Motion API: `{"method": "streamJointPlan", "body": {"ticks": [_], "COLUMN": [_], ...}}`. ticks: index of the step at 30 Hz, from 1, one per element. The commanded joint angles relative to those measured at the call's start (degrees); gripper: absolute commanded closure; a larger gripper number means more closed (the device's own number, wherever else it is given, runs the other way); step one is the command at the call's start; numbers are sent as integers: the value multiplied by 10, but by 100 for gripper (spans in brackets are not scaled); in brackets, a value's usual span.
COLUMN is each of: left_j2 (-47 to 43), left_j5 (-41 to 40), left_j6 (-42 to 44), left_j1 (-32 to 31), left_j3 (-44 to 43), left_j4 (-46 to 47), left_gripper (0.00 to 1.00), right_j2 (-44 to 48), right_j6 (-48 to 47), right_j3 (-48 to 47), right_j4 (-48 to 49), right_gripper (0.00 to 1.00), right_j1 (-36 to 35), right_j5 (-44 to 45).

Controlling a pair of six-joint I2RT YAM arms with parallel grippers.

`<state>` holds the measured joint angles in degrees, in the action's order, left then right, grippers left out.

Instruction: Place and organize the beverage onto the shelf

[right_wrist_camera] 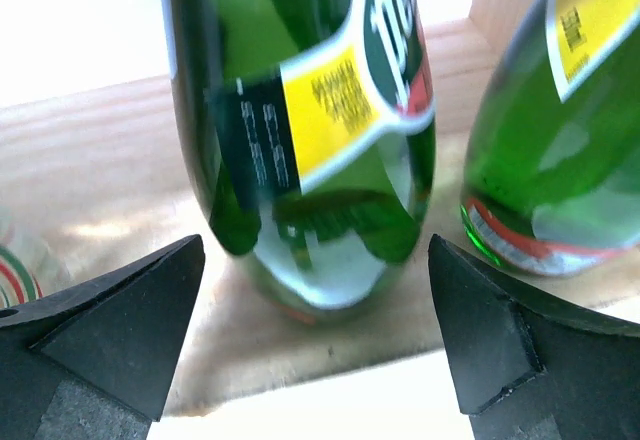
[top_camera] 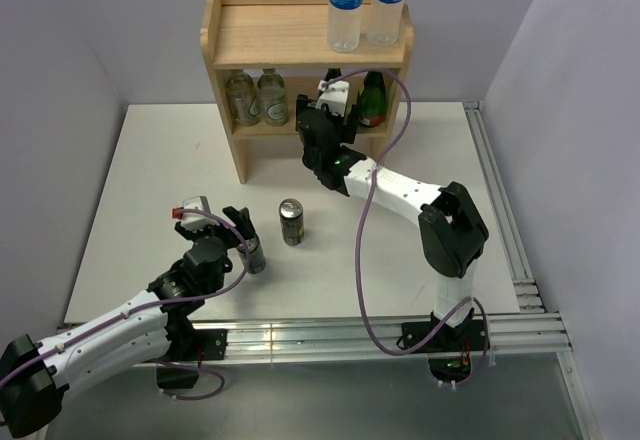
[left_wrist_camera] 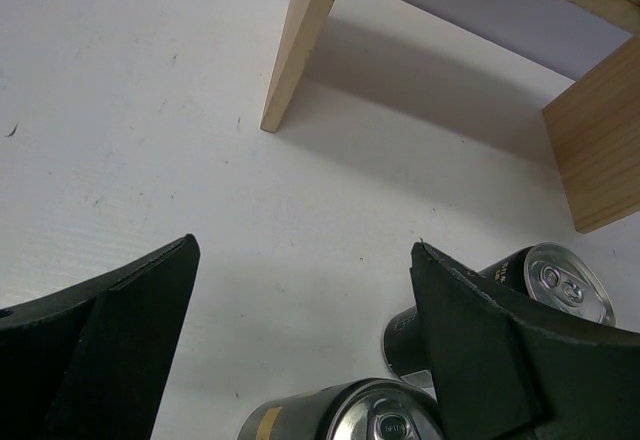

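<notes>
Standing at the right end of the light natural-wood two-tier shelf's [top_camera: 270,38] rimmed top are two clear plastic water bottles with blue labels and caps [top_camera: 347,5]. On the lower board's right side two green glass bottles [right_wrist_camera: 310,160] stand side by side, and the right pincer [right_wrist_camera: 315,250] is spread wide around the left one. Two pale glassy containers [top_camera: 255,97] occupy that board's left. Both dark cans [top_camera: 291,222] stand upright on the white tabletop [top_camera: 150,180], one beside the released left pincer [left_wrist_camera: 302,248].
</notes>
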<state>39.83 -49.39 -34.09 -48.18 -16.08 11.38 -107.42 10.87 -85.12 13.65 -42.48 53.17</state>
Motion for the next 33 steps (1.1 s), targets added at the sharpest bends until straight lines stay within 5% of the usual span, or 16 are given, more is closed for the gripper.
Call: {"method": "streamJointPlan", "body": {"ticks": [1, 12, 21, 28, 33], "left_j2": [-7, -14, -2, 6, -12], "left_j5": [-5, -5, -3, 39, 46], "left_j6": [0, -2, -2, -10, -18], "left_j1": [1, 2, 2, -2, -39], "left_j3": [-1, 1, -9, -57, -89], "left_j4": [13, 10, 1, -49, -97], "left_gripper": [6, 6, 6, 7, 6], "right_j2": [42, 104, 242, 360, 340], "right_j6": [12, 20, 64, 261, 572], "right_j3": [20, 119, 243, 374, 379], "right_j4": [8, 48, 33, -122, -400], "right_gripper": [0, 0, 0, 0, 0], "right_j1": [-8, -52, -132, -266, -353], "right_j5": [27, 65, 113, 187, 218]}}
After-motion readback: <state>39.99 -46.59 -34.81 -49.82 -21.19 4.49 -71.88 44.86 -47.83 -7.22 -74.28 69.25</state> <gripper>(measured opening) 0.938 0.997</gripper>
